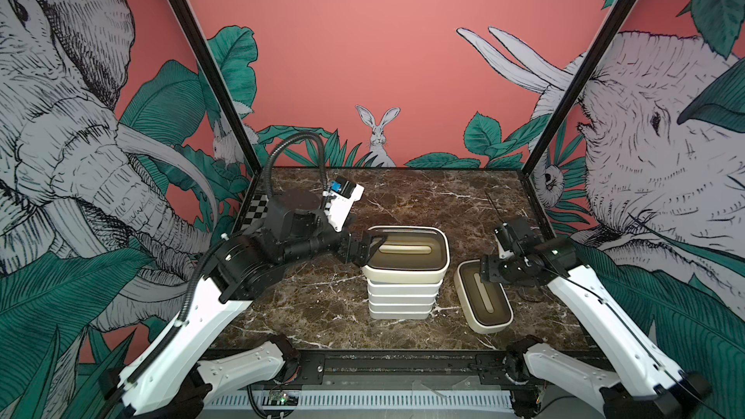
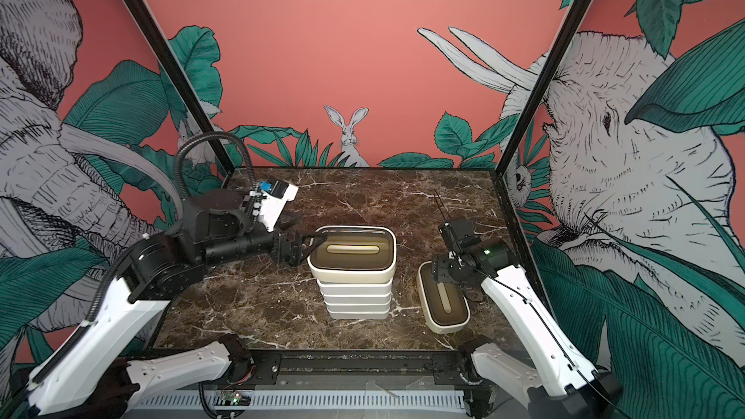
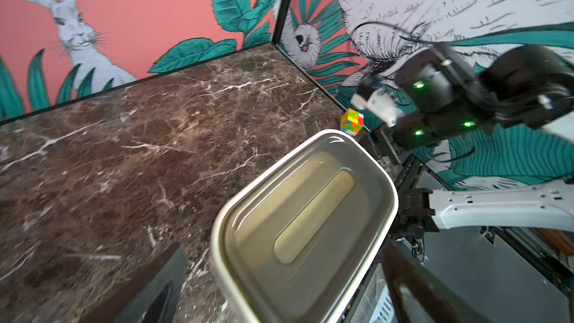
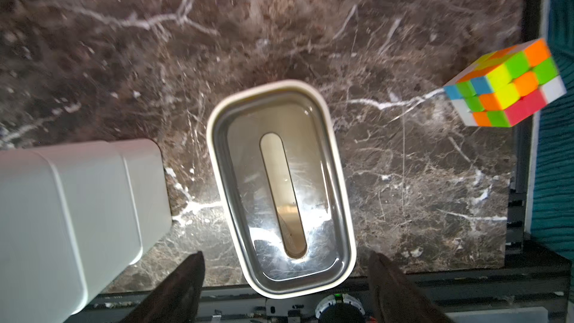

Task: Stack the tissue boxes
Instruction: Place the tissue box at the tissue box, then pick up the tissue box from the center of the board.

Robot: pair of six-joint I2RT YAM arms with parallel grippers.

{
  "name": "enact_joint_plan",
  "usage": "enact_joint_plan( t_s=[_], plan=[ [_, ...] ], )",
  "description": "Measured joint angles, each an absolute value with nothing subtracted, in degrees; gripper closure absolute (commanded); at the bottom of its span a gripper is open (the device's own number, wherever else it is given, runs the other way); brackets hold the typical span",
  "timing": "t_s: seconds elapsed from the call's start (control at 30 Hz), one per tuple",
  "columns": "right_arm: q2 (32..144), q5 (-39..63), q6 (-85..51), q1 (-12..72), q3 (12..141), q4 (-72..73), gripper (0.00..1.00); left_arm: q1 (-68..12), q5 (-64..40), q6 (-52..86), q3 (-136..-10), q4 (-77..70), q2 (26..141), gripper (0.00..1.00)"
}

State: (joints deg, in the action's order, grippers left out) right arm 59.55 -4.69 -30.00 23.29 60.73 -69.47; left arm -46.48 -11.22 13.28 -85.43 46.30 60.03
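Because five of the six tissue boxes already stand one upon another in the middle of the dark marble desk (image 1: 403, 195), only one is left to be lifted, and both arms are posed for this. The stack has four white rounded plastic boxes (image 1: 401, 302) at the bottom, their lids hidden, and a cream box with a dark brown slotted lid (image 1: 405, 252) sitting level on top. The left tool (image 1: 369, 251) is at the end of this top box that faces the left edge of the desk. Its jaws stand wide apart around that end, and the left wrist view shows a gap beside each finger (image 3: 149, 290), so the box rests by its own weight and nothing is gripped. The left arm (image 1: 225, 300) comes from the front left corner, elbow raised, forearm nearly level and pointing toward the right edge. The second cream box with a dark brown lid (image 1: 485, 308) lies flat on the desk between the stack and the right edge, close to the front edge. The right tool (image 1: 489, 276) hangs above it pointing down, jaws open on both sides of its narrow width without touching, which I judge to be preparation for a grip across the short side. The right arm (image 1: 584, 308) rises from the front right corner and bends down sharply at the wrist. A small multicoloured puzzle cube (image 4: 506, 85) sits by the right edge, apart from this box.
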Motion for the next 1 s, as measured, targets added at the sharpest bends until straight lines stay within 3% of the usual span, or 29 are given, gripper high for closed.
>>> enact_joint_plan(
  t_s=[0.37,1.0],
  plan=[
    [62.22,1.50,-30.24,28.91,49.08,-62.30,0.29,-46.48,-21.43,7.90,-86.54,43.72,61.73,0.00],
    [73.01,0.93,-29.17,28.88,46.39,-51.96,0.30,-46.48,-19.92,7.84,-87.18,43.38,60.25,0.00]
  ],
)
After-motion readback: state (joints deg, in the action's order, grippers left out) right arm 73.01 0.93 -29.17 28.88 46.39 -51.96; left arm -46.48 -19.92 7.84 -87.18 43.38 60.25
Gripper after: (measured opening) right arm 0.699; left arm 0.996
